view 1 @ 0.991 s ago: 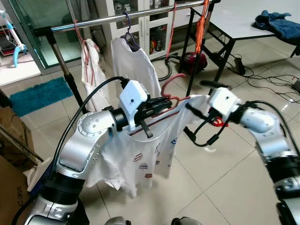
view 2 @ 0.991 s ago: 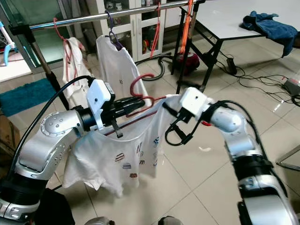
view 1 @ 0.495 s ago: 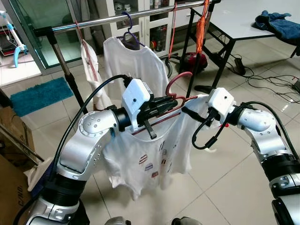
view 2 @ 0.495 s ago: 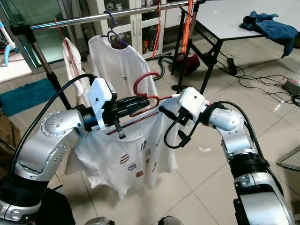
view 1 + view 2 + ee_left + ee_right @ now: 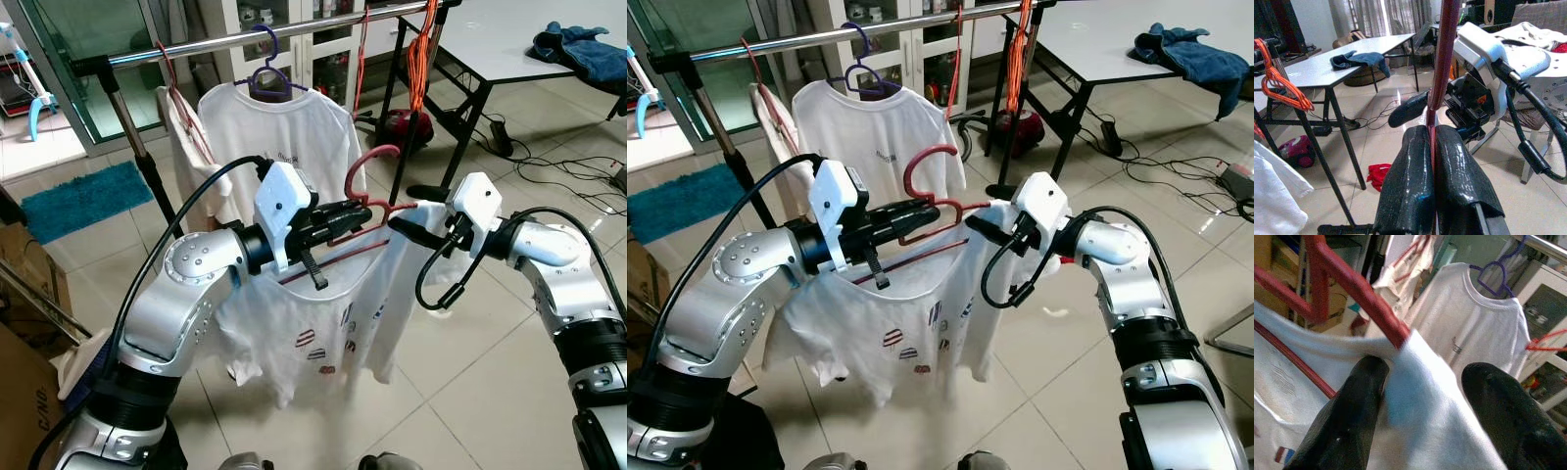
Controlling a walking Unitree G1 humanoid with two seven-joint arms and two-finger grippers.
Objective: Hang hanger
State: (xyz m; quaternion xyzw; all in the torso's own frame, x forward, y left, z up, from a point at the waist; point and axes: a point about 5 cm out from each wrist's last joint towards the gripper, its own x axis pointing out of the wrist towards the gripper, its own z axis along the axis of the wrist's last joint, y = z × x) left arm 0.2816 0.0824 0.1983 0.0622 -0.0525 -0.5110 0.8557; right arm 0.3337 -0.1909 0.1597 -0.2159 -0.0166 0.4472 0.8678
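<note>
The red hanger [image 5: 361,201], carrying a white printed T-shirt [image 5: 313,323], is held out in front of the rail [image 5: 245,37]. The left claw [image 5: 1432,161] is pinched tight on the hanger. A white shirt on a purple hanger [image 5: 271,83] hangs on the rail just behind. The right claw [image 5: 1420,396] is spread around the T-shirt's shoulder, seemingly touching it. Further right stands a counter [image 5: 509,44] with blue clothing [image 5: 578,49].

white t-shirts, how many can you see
2: one white t-shirt hangs on the rail's purple hanger; the other white t-shirt is on the held red hanger. Cloth beside them is unclear.
</note>
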